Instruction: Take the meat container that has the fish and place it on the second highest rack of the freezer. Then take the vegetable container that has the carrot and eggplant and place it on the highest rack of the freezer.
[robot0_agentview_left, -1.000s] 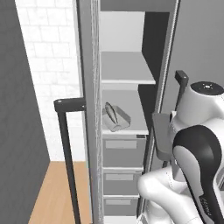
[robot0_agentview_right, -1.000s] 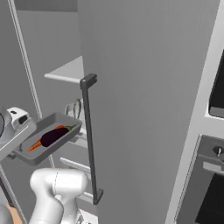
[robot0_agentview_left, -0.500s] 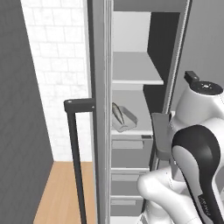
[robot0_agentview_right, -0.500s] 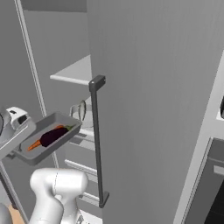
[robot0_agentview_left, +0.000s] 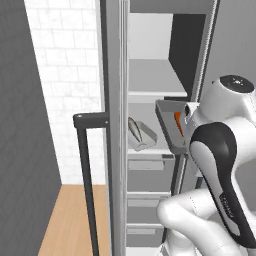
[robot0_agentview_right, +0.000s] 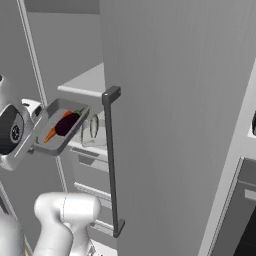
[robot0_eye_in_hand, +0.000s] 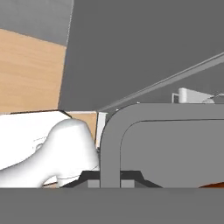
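The gripper (robot0_eye_in_hand: 110, 177) was clamped on the rim of the vegetable container (robot0_agentview_right: 54, 145), holding carrot (robot0_agentview_right: 50, 135) and eggplant (robot0_agentview_right: 67, 124) tilted, just before the freezer (robot0_agentview_left: 150, 75), above the shelved fish (robot0_agentview_left: 135, 131).

Two trays (robot0_agentview_right: 56, 145) (robot0_agentview_left: 145, 137), one fish (robot0_agentview_left: 134, 131), one carrot (robot0_agentview_right: 51, 133), one eggplant (robot0_agentview_right: 67, 124), two pale shelves (robot0_agentview_left: 155, 93) (robot0_agentview_left: 150, 152) in the freezer (robot0_agentview_left: 150, 60).

Carrot (robot0_agentview_left: 178, 123) partly behind eggplant
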